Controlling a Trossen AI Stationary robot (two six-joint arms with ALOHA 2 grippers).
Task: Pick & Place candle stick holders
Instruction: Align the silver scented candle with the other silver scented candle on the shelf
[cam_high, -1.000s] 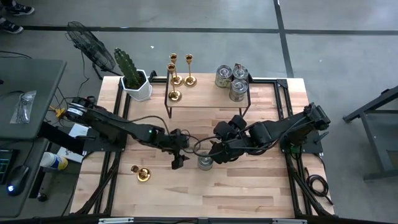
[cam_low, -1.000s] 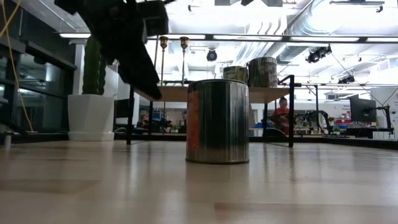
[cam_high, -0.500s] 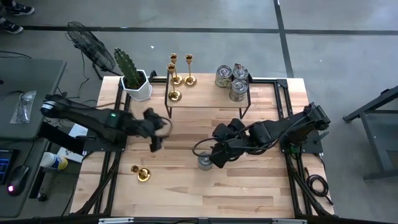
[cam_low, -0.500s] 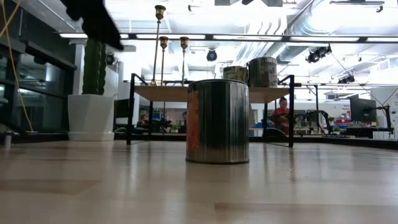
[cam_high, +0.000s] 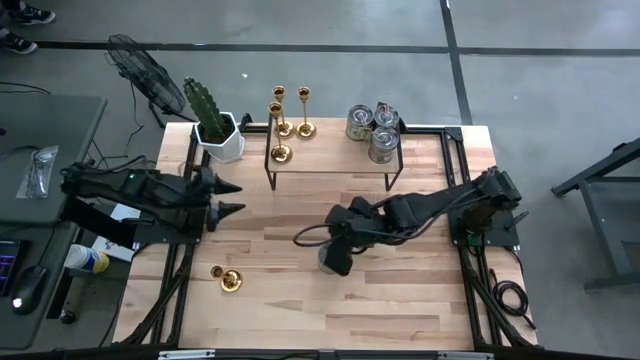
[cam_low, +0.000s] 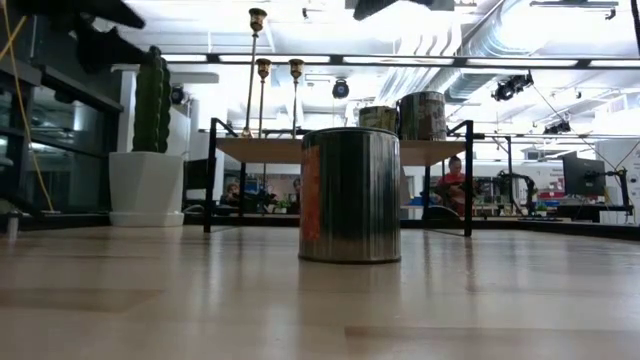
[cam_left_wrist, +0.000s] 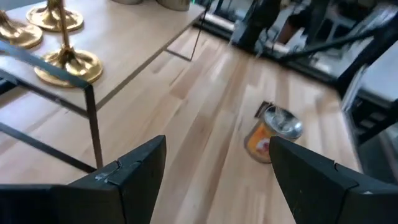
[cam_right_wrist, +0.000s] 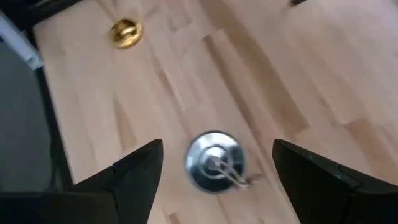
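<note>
One silver cup-like candle stick holder stands upright on its base on the table, near the middle. My right gripper hangs open above it, a finger on either side in the right wrist view, touching nothing. One gold candle stick holder lies on its side near the table's left front. Three gold ones and three silver ones stand on the raised shelf at the back. My left gripper is open and empty by the table's left edge.
A white hexagonal pot with a green cactus stands at the back left, beside the shelf's black frame. Free wooden tabletop lies in front of and to the right of the silver holder.
My left gripper has drawn back from the table's middle toward its left edge, rising and tipping up toward level, open and empty throughout. My right gripper has shifted slightly toward the near edge, over the silver holder, which has not moved.
</note>
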